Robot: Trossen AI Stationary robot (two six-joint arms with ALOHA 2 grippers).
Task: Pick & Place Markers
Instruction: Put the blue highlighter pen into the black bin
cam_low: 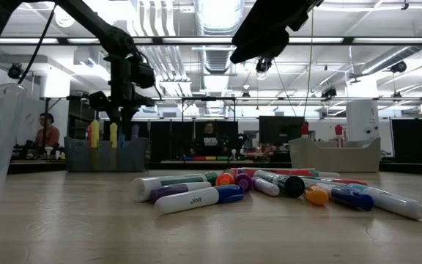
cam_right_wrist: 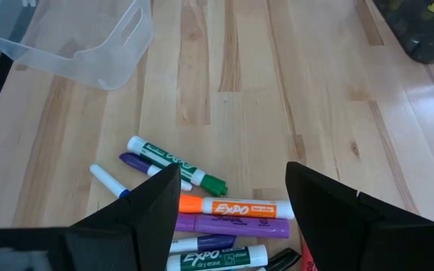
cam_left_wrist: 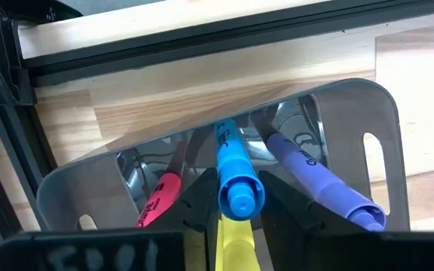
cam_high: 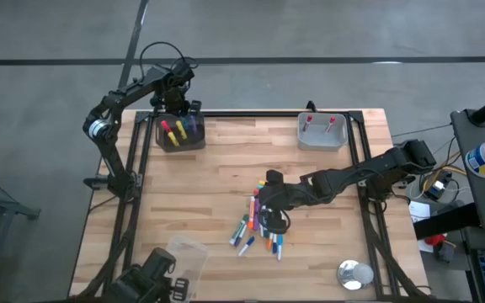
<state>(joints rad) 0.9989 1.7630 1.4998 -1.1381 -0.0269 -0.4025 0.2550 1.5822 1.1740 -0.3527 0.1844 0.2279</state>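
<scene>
Several markers (cam_high: 259, 225) lie in a loose pile on the wooden table (cam_high: 226, 181), mid-table toward the near edge; the low view shows the pile (cam_low: 269, 187) too. My right gripper (cam_right_wrist: 232, 169) hangs open, slanting down over the pile, an orange marker (cam_right_wrist: 236, 207) below its gap. At the far left a clear bin (cam_high: 179, 135) holds red, yellow and purple markers standing on end. My left gripper (cam_left_wrist: 239, 218) points down into it, shut on a blue marker (cam_left_wrist: 228, 150). A yellow marker (cam_left_wrist: 236, 245) shows between the fingers nearer the camera. My left gripper pinches the blue marker's upper end (cam_left_wrist: 239, 197) between its two fingers, coming from above and pointing down along the marker. The marker stands tilted, its lower end inside the bin. Whether the fingers also touch the yellow marker I cannot tell.
A grey tray (cam_high: 322, 133) at the far right holds two red-tipped markers. A second clear bin (cam_high: 188, 257) sits at the near left, and a round metal lid (cam_high: 354, 273) at the near right. Black frame rails (cam_high: 369, 194) run along the table's sides.
</scene>
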